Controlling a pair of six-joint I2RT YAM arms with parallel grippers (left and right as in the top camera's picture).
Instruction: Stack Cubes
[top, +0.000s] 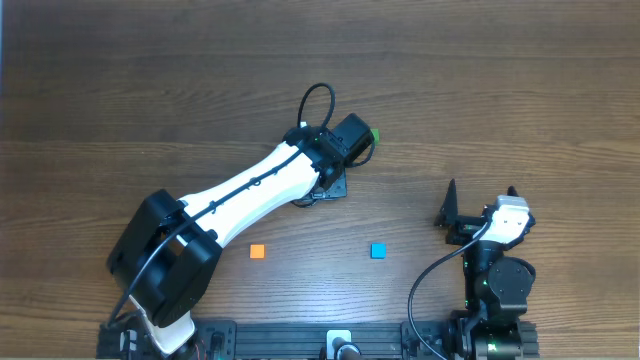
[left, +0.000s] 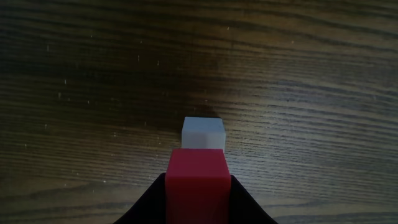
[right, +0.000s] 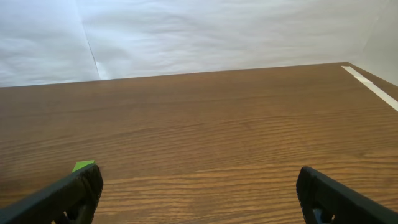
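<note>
Two pincers, two different states for you. Your left pincer (left: 198, 190) is clamped on a red cube (left: 198, 177), one finger on each side, held over the wooden counter (top: 120, 80) near its middle. Just past the red cube, a pale grey cube (left: 203, 133) sits on the counter; you cannot tell whether the two touch. A green cube (top: 374, 134) peeks out at the edge of the left arm's wrist in the top view. Your right pincer (top: 480, 200) is near its own base at the right, fingers spread wide with nothing between them. Closer to the arm bases, an orange cube (top: 257, 251) and a blue cube (top: 377, 250) lie well apart.
</note>
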